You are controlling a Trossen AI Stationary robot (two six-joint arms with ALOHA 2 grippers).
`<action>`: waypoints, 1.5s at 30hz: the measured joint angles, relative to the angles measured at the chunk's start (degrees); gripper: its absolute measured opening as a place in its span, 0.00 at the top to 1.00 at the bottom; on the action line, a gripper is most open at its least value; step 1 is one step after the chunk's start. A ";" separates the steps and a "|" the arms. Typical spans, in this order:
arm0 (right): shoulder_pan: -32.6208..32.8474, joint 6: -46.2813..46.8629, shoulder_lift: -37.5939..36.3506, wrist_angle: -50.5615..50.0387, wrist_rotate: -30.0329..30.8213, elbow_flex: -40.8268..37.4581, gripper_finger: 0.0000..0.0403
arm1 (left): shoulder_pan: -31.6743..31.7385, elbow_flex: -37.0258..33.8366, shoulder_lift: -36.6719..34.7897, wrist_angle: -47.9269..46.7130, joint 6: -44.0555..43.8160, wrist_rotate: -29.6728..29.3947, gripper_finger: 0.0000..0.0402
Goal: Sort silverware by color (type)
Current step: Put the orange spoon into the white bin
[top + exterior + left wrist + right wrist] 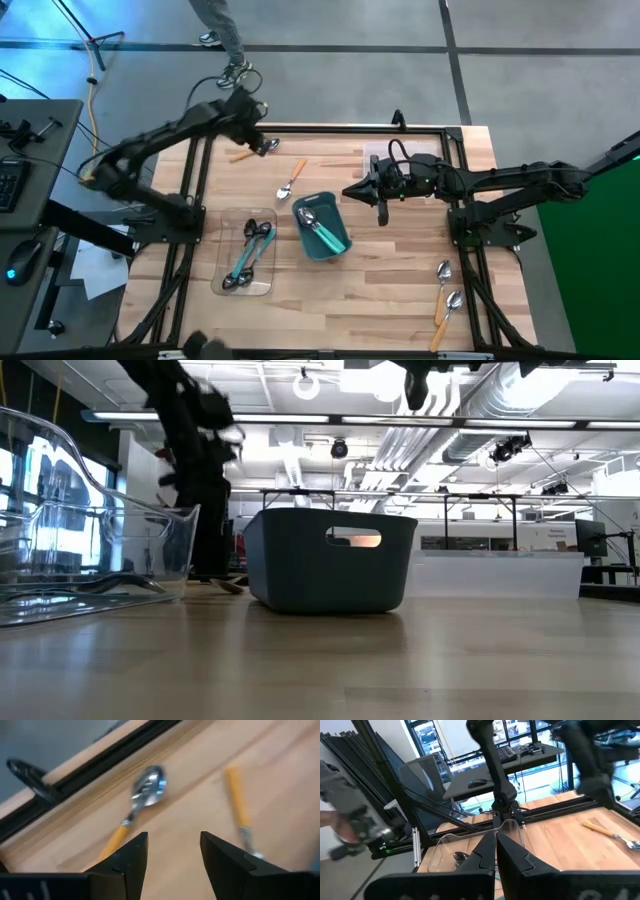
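While over an orange spoon (142, 795), left hand (172, 852) open, empty; teal bin (322, 228) nearby; right hand (496, 851) shut.

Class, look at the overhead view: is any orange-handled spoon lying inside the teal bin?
No. The teal bin holds only teal-handled spoons.

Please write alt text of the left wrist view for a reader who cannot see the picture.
The left gripper, its two dark fingers open and holding nothing, hovers over the wooden table. Just beyond the fingers lies an orange-handled spoon, its shiny bowl toward the table's black edge rail. A second orange-handled piece lies to one side of it.
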 joint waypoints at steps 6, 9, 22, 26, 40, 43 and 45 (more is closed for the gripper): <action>0.00 1.08 -0.01 -0.68 0.01 0.01 1.00 | 5.66 4.45 13.28 -1.31 3.47 0.60 0.57; 0.00 2.21 -0.02 -0.98 1.01 0.02 1.00 | 7.23 6.05 18.11 -1.54 4.25 0.60 0.57; 0.00 2.44 -0.02 -1.14 3.17 0.02 1.00 | 7.75 7.51 27.30 -1.22 14.83 0.32 0.57; 0.00 2.53 -0.02 -1.14 3.19 0.02 1.00 | 7.73 7.53 29.17 -1.12 15.22 -0.02 0.57; 0.00 3.97 0.00 -1.14 4.15 0.02 1.00 | 7.69 7.68 30.48 -1.64 16.11 -1.14 0.86; 0.00 4.00 0.00 -1.13 4.13 0.02 1.00 | 7.69 7.66 30.53 -2.12 15.44 -0.82 0.95; 0.00 4.64 0.00 -1.13 4.13 0.02 1.00 | 7.69 7.66 30.40 -2.20 15.39 -0.42 0.94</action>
